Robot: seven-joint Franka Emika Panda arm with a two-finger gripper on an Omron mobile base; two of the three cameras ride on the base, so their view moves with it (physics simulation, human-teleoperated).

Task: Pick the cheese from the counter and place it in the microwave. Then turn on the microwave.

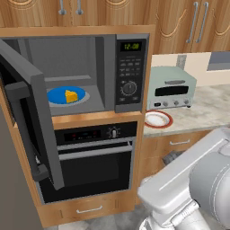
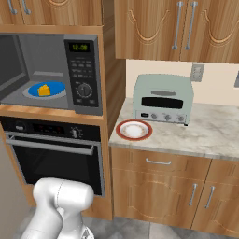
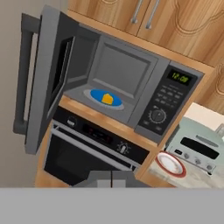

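The cheese (image 1: 70, 96) (image 2: 44, 89) (image 3: 107, 98) is a small yellow wedge lying on a blue plate (image 1: 56, 95) (image 2: 56, 88) (image 3: 94, 95) inside the microwave (image 1: 130, 72) (image 2: 83, 74) (image 3: 162, 109). The microwave's door (image 1: 31, 117) (image 3: 43, 83) is swung wide open to the left. Its green display is lit. My gripper (image 3: 111, 179) is drawn back from the microwave, facing it from a distance, shut with nothing between its fingers. The counter (image 1: 206, 110) (image 2: 205, 133) stretches to the right of the microwave column.
A black oven (image 1: 94, 157) (image 2: 56, 154) sits under the microwave. On the counter stand a pale-green toaster oven (image 1: 171, 88) (image 2: 163, 99) and a red-rimmed white plate (image 1: 157, 119) (image 2: 134, 130). Wooden cabinets hang above. The open door juts into the room at the left.
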